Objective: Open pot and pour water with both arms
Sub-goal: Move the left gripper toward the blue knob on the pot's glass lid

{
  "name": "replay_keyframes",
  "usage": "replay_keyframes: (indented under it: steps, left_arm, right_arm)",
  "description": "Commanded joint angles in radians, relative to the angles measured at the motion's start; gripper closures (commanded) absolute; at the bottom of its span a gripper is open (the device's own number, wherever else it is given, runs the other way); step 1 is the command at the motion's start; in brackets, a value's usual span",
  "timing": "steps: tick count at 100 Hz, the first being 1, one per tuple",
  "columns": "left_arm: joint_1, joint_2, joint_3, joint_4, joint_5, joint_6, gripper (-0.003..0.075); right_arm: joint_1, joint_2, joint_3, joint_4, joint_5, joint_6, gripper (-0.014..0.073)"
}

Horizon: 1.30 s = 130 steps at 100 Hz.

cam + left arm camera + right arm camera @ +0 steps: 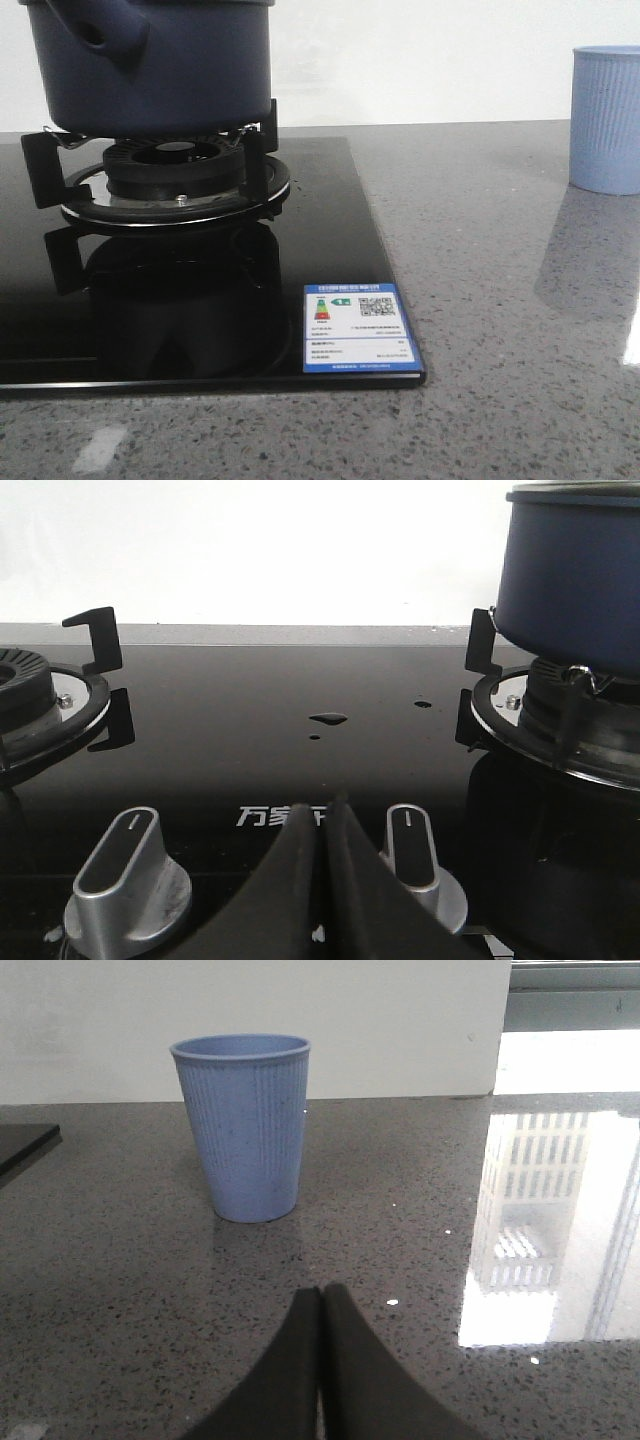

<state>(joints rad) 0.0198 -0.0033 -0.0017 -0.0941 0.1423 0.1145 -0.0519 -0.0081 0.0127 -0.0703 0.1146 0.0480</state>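
Observation:
The dark navy-blue pot (150,65) stands on the right burner of a black glass stove (330,230); its handle stub (105,30) points toward me. Its top is cut off in the front view. It also shows in the left wrist view (575,580), where a rim or lid edge runs along its top. The pale blue ribbed cup (606,118) stands upright on the grey counter to the right, also in the right wrist view (243,1125). My left gripper (322,815) is shut and empty above the stove knobs. My right gripper (322,1295) is shut and empty, short of the cup.
Two silver knobs (128,875) (415,855) sit at the stove's front. A second burner (40,695) is at the left. Water drops (328,719) lie on the glass. A blue energy label (358,328) is at the stove's corner. A white wall stands behind.

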Motion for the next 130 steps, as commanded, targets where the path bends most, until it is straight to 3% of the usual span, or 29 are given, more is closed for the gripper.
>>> replay_keyframes:
  steps: [1, 100, 130]
  left_arm:
    - [0.0, -0.023, 0.013, -0.009, -0.073, -0.007, 0.074]
    - [0.0, -0.023, 0.013, -0.017, -0.073, -0.007, 0.074]
    - [0.0, -0.023, 0.013, -0.153, -0.173, -0.007, 0.074]
  right_arm:
    - [-0.004, -0.019, 0.023, -0.002, -0.073, -0.009, 0.0663]
    - [-0.004, -0.019, 0.023, 0.0, -0.074, -0.009, 0.0663]
    - [-0.004, -0.019, 0.023, 0.155, -0.125, -0.007, 0.0663]
